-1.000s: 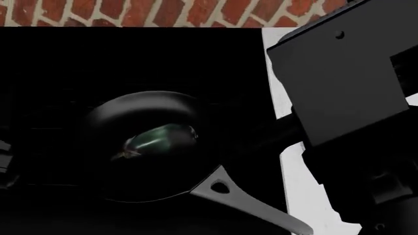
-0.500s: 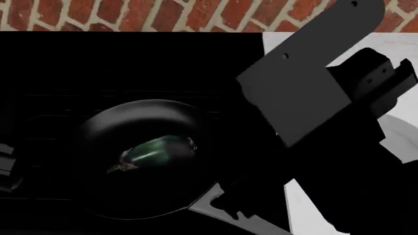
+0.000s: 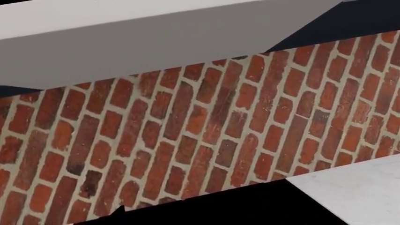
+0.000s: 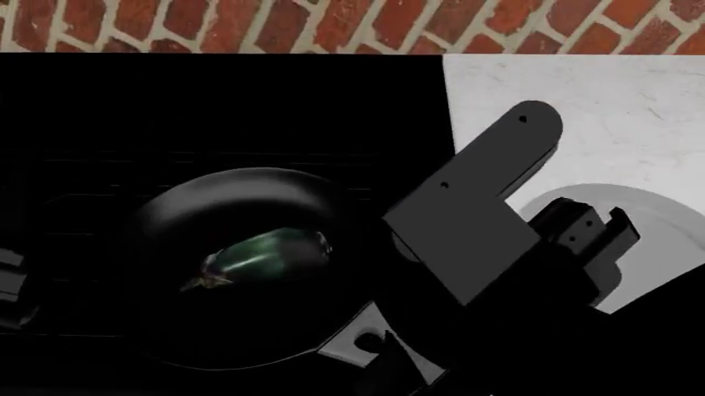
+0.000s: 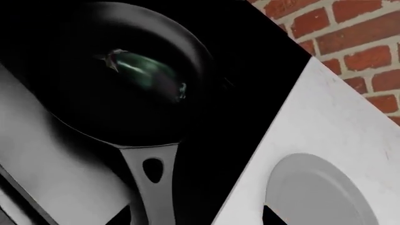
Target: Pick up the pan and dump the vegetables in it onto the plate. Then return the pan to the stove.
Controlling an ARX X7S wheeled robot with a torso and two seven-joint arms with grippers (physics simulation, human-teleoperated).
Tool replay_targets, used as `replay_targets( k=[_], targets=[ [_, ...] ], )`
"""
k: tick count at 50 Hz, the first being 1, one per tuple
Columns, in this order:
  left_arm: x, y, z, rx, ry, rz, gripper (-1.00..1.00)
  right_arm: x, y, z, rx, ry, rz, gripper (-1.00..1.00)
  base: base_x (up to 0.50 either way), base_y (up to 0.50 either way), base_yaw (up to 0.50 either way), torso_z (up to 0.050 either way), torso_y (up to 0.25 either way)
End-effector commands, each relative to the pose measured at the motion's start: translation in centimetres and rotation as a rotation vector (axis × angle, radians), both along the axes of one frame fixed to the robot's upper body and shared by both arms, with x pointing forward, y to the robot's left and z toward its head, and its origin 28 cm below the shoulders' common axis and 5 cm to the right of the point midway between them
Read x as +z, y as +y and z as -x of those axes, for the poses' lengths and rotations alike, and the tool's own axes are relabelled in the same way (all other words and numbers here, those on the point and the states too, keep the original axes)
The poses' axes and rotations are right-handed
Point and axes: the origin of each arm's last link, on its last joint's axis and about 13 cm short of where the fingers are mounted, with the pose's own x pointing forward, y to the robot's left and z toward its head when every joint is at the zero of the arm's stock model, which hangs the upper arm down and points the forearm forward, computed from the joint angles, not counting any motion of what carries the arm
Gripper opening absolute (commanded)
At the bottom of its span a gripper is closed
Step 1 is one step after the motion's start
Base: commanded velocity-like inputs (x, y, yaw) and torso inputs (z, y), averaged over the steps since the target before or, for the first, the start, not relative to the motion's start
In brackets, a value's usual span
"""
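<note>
The black pan [image 4: 237, 272] sits on the black stove [image 4: 220, 107] with the dark-green vegetable [image 4: 264, 253] lying in it. Its grey handle [image 4: 355, 345] points to the near right. My right arm [image 4: 474, 239] reaches down over the handle's end. In the right wrist view the pan [image 5: 75, 93], the vegetable [image 5: 147, 72] and the handle [image 5: 153, 187] show. My right gripper [image 5: 194, 219] is open, its fingertips [image 5: 119, 218] either side of the handle, not touching it. The light-grey plate [image 4: 672, 239] lies on the counter, right of the stove; it also shows in the right wrist view [image 5: 319, 192]. My left gripper's jaws cannot be made out.
White marbled counter [image 4: 595, 107] lies right of the stove, with a red brick wall [image 4: 276, 25] behind. The left wrist view shows the brick wall [image 3: 200, 126], a grey hood-like slab [image 3: 156, 37] above it and a counter corner [image 3: 356, 192].
My right arm has swung down and toward me over the pan's handle, uncovering the counter and the plate. The pan and the vegetable have not moved.
</note>
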Motion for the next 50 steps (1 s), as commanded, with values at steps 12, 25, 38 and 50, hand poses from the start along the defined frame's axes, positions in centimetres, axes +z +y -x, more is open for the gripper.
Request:
replay_targets(
  k=[12,25,38,50],
  targets=[
    [-0.3,0.4,-0.3,0.008,0.025,0.035,1.0,-2.4,0.7,-2.1,0.055,0.151,0.056,1.0,0.0,0.0,0.0,0.0,0.0],
    [-0.7,0.3,-0.4,0.0,0.029,0.038,1.0,-3.0,0.9,-4.1,0.049,0.233,0.125,1.0,0.0,0.0,0.0,0.0,0.0],
    [-1.0,0.6,-0.4,0.005,0.031,0.046,1.0,-2.8,1.5,-6.1,0.039,0.268,0.183,1.0,0.0,0.0,0.0,0.0,0.0],
    [-0.4,0.3,-0.1,-0.015,0.017,0.053,1.0,-4.4,2.0,-6.6,0.073,0.332,0.182,1.0,0.0,0.0,0.0,0.0,0.0]
  ],
)
